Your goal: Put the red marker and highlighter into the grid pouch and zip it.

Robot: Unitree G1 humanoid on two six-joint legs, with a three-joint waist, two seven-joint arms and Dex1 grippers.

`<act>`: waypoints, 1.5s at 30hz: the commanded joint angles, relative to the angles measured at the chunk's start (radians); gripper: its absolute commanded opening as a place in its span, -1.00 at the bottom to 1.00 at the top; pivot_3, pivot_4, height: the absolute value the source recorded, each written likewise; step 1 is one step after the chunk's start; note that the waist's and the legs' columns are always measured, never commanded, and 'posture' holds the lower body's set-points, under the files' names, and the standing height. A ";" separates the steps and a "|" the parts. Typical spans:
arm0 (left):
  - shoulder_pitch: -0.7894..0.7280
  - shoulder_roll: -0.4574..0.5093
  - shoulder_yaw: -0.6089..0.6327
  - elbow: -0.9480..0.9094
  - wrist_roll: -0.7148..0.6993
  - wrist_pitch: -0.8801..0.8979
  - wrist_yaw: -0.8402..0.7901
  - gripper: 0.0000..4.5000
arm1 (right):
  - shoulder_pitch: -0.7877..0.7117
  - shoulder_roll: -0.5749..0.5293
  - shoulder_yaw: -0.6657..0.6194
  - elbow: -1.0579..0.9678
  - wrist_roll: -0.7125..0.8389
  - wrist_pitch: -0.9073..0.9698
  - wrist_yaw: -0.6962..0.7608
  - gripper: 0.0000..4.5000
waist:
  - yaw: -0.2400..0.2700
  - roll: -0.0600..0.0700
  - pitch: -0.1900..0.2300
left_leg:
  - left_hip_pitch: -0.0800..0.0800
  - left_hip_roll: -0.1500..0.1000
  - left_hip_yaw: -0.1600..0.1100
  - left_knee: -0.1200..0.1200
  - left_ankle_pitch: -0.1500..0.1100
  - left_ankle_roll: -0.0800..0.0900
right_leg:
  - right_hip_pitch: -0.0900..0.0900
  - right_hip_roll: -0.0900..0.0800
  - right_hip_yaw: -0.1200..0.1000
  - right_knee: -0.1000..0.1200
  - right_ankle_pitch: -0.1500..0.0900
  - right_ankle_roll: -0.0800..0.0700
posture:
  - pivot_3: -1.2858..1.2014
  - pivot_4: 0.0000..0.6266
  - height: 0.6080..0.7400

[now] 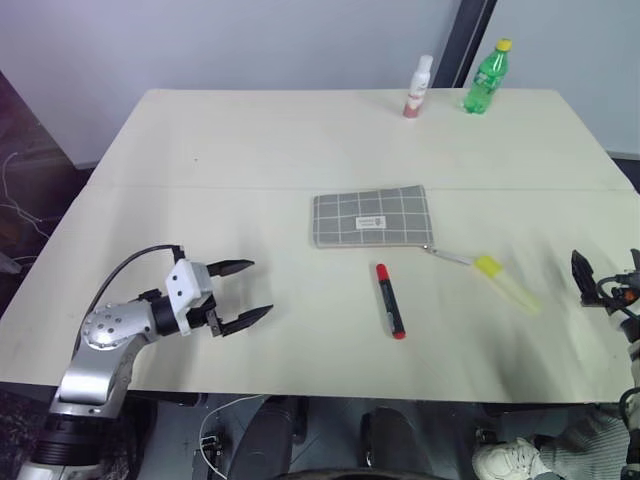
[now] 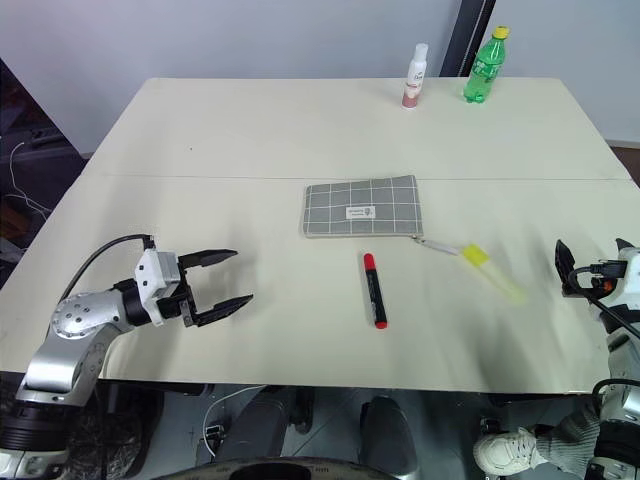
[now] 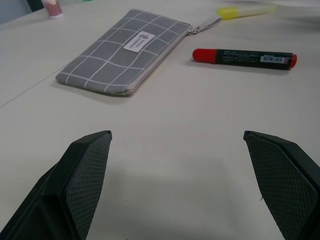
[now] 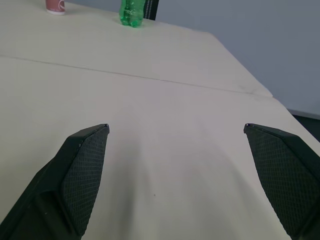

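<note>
While both claws are hanging wide open and empty, the left claw [image 1: 246,292] is hovering near the desk's [image 1: 250,140] front-left edge and the right claw [image 2: 590,265] by its right edge. The pouch [image 1: 371,217] is lying mid-desk, the marker [image 1: 390,300] and highlighter [image 1: 505,284] just in front, bare desk all around.

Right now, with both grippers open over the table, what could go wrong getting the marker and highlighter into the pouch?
1. The grid pouch lies flat and looks zipped; it must be opened first and may slide.
2. The red marker and highlighter are round and may roll when nudged.
3. The right gripper sits at the table's edge, aimed away from the highlighter.
</note>
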 commanded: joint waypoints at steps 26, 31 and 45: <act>-0.045 -0.010 0.041 0.075 -0.013 -0.105 0.017 0.98 | -0.016 -0.013 -0.010 -0.029 0.016 -0.013 0.007 1.00 | 0.002 0.000 0.000 | -0.001 0.000 0.000 -0.001 0.000 0.000 | 0.000 0.000 0.000 -0.001 0.000 0.000 | 0.03 -0.52 1.00; -0.073 -0.011 0.054 0.128 0.000 -0.121 0.041 0.98 | -0.019 -0.006 -0.008 -0.038 0.026 -0.013 0.017 1.00 | 0.003 0.000 0.000 | -0.001 0.000 0.000 -0.001 0.000 0.000 | 0.000 0.000 0.000 -0.001 0.000 0.000 | 0.03 -0.52 1.00; -0.266 -0.045 0.031 0.378 0.078 -0.236 0.062 0.98 | -0.146 0.041 0.171 -0.188 0.011 0.084 0.021 1.00 | 0.001 0.000 0.000 | -0.001 0.000 0.000 -0.001 0.000 0.000 | -0.001 0.000 0.000 -0.001 0.000 0.000 | 0.03 -0.52 1.00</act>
